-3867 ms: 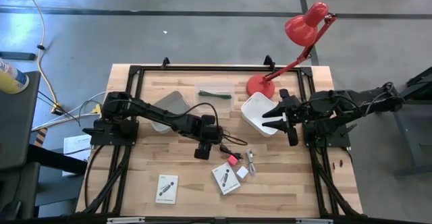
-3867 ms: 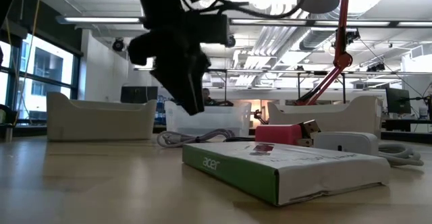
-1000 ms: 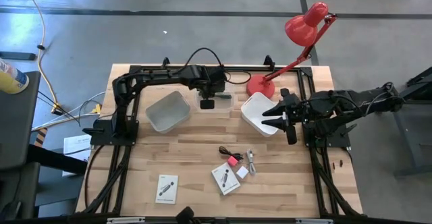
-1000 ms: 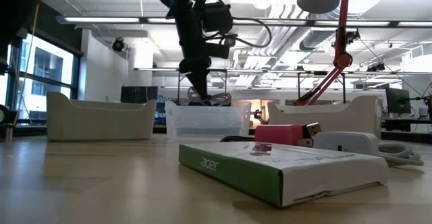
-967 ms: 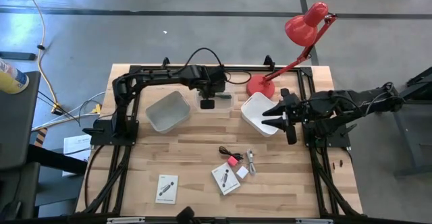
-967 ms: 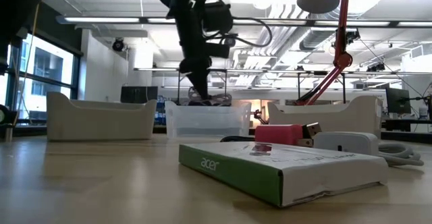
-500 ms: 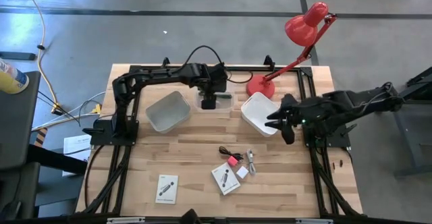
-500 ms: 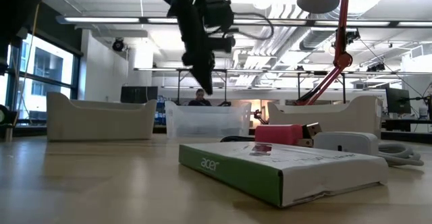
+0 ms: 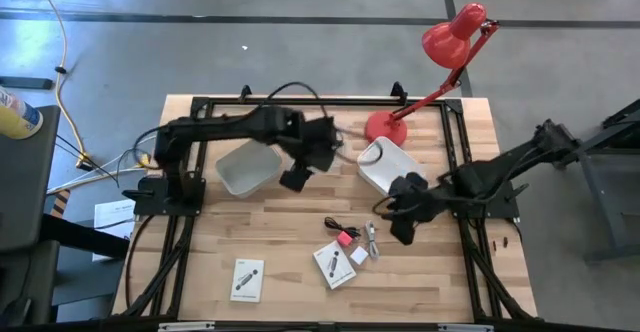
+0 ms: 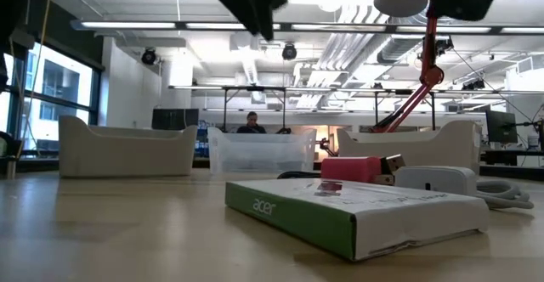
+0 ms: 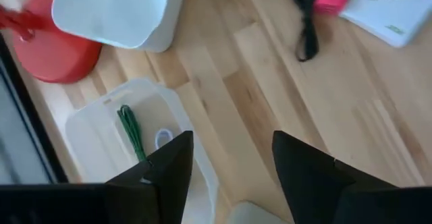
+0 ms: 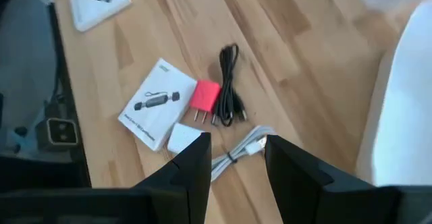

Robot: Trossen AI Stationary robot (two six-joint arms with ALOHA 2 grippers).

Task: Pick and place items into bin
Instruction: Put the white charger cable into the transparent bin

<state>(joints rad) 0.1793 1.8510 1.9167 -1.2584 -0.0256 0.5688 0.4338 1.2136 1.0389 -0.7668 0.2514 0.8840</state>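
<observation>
My left gripper (image 9: pixel 297 177) is open and empty, high over the table between the left white bin (image 9: pixel 248 164) and the right one (image 9: pixel 385 167). In its wrist view (image 11: pixel 233 177) a clear bin (image 11: pixel 101 140) holds a bundle of green wire (image 11: pixel 131 131) and a small coil (image 11: pixel 162 138). My right gripper (image 9: pixel 400 222) is open and empty (image 12: pixel 236 177), above and to the right of a pink piece (image 12: pixel 204 97), a black cable (image 12: pixel 229 82), a white cable (image 12: pixel 243 150), a white square (image 12: pixel 183 140) and a white card (image 12: pixel 156 113). A second card (image 9: pixel 246 279) lies near the front left.
The red desk lamp's base (image 9: pixel 385 127) stands at the back, beside the right white bin. The black frame rails (image 9: pixel 190 222) run along the table's left and right sides. Bare wood lies between the bins and the loose things. In the low view the card box (image 10: pixel 357 210) fills the foreground.
My left gripper has risen and swung toward the clear bin; the dark cable that hung below it no longer shows under it. My right gripper has gone from beside the right white bin toward the near left, over the loose things.
</observation>
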